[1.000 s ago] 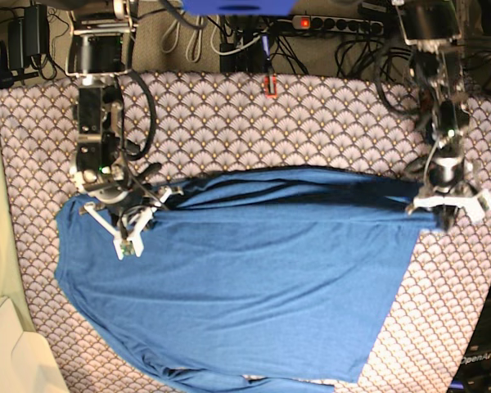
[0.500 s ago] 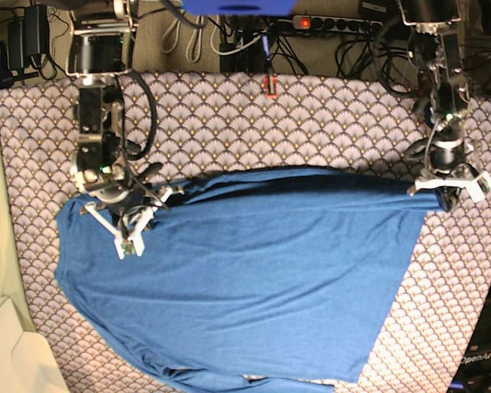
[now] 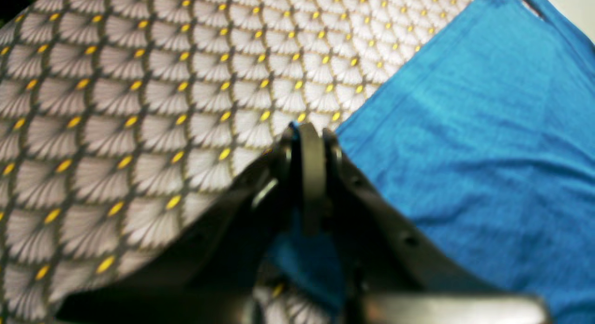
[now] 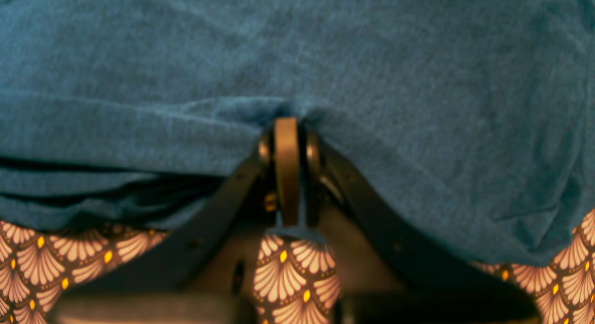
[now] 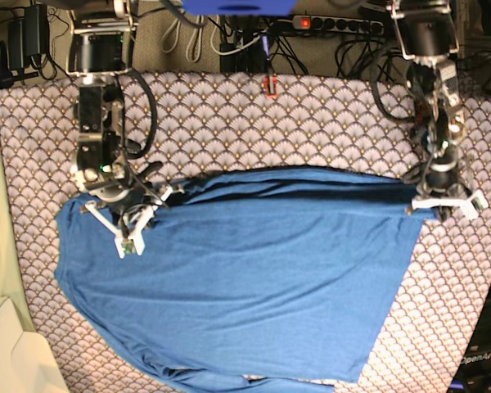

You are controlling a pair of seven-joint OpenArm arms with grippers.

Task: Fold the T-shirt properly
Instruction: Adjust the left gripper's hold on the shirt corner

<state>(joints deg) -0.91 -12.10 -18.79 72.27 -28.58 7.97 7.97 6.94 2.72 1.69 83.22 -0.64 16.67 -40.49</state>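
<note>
The blue T-shirt lies spread across the table, its far edge folded over in a long band. My right gripper, on the base view's left, is shut on a fold of the T-shirt near the shoulder. In the right wrist view the gripper pinches bunched fabric at its tips. My left gripper, on the base view's right, is shut on the shirt's far right corner. In the left wrist view the closed gripper has blue cloth between its fingers, and the T-shirt spreads to the right.
The scallop-patterned table cloth covers the table; bare cloth shows beyond the shirt and to its right. Cables and a power strip run behind the far edge, where a small red item sits. A cream object is at the near left corner.
My left gripper has moved slightly lower, taking the shirt's corner with it. The right gripper has stayed in place.
</note>
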